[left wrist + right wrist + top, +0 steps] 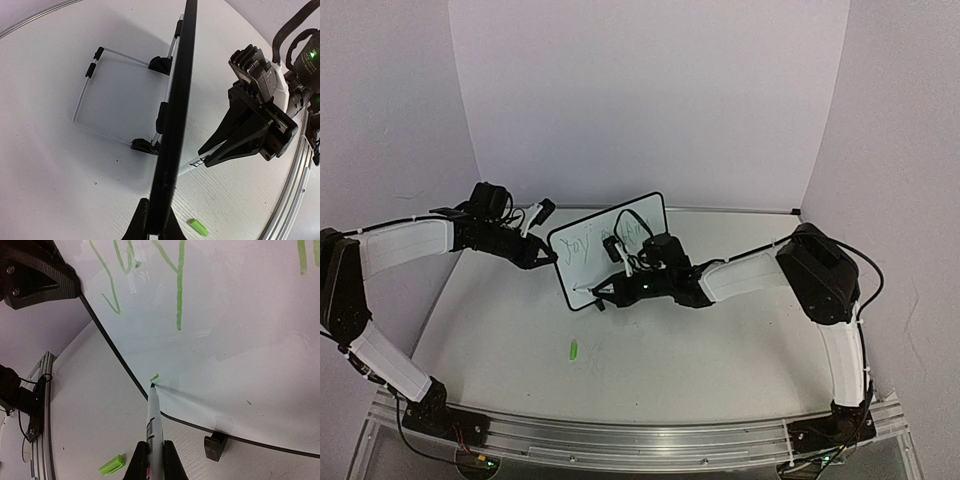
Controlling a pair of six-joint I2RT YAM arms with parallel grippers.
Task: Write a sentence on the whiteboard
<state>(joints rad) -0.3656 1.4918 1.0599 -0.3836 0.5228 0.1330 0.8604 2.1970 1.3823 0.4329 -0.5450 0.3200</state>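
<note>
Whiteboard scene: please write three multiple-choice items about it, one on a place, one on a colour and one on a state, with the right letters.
1. Where does the small green cap lie?
A. on the table, in front of the whiteboard
B. behind the whiteboard
C. on top of the whiteboard

2. What colour is the sentence?
A. red
B. green
C. blue

3. In what state is the right gripper?
A. open and empty
B. shut on the marker
C. shut on the cap

Answers:
1 A: the top view shows it on the table, on the arms' side of the board.
2 B: its strokes are green.
3 B: the marker's barrel is clamped in it.
</note>
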